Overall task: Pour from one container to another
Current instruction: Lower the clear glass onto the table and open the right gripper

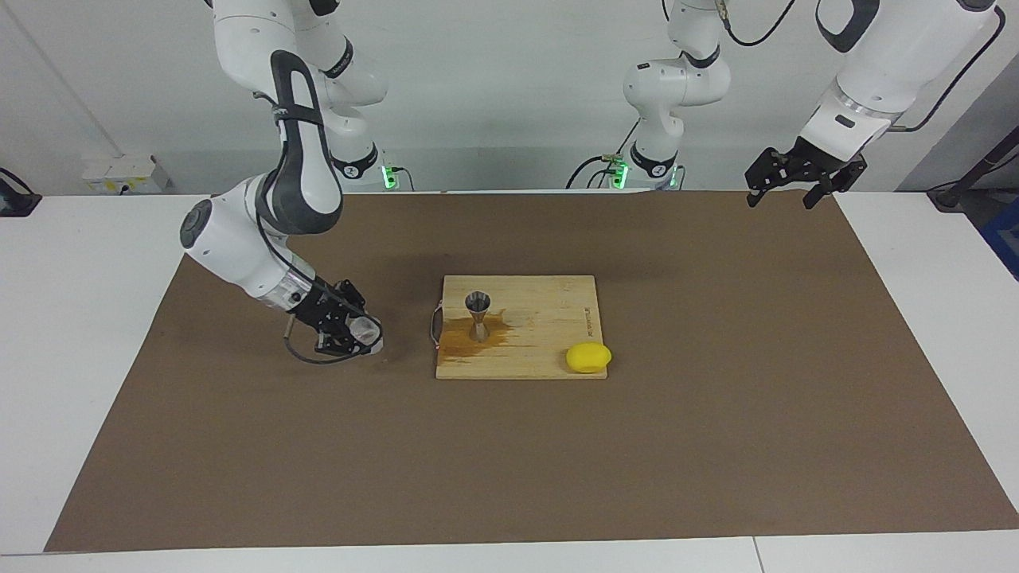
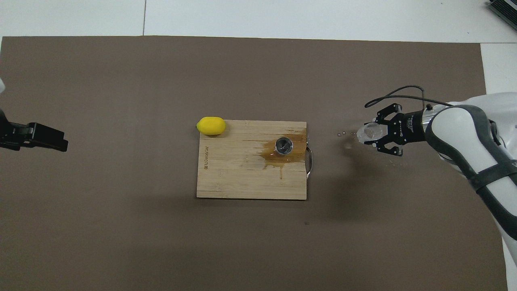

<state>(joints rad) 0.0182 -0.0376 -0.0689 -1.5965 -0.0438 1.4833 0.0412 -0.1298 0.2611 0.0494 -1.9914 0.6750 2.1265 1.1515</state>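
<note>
2 robot arms worked at 1 tabletop under 1 brown mat. The right pincer, low over the mat toward the right arm's end, pinched 1 clear cup tilted sideways. 1 metal jigger stood upright in 1 brown spill on 1 wooden board, with 1 lemon at its corner. The left pincer waited, spread, above the mat's edge.

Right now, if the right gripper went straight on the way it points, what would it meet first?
Probably the brown mat: the right gripper, shut on the clear cup, points mostly downward, leaning slightly toward the cutting board. Depth is unclear.
</note>
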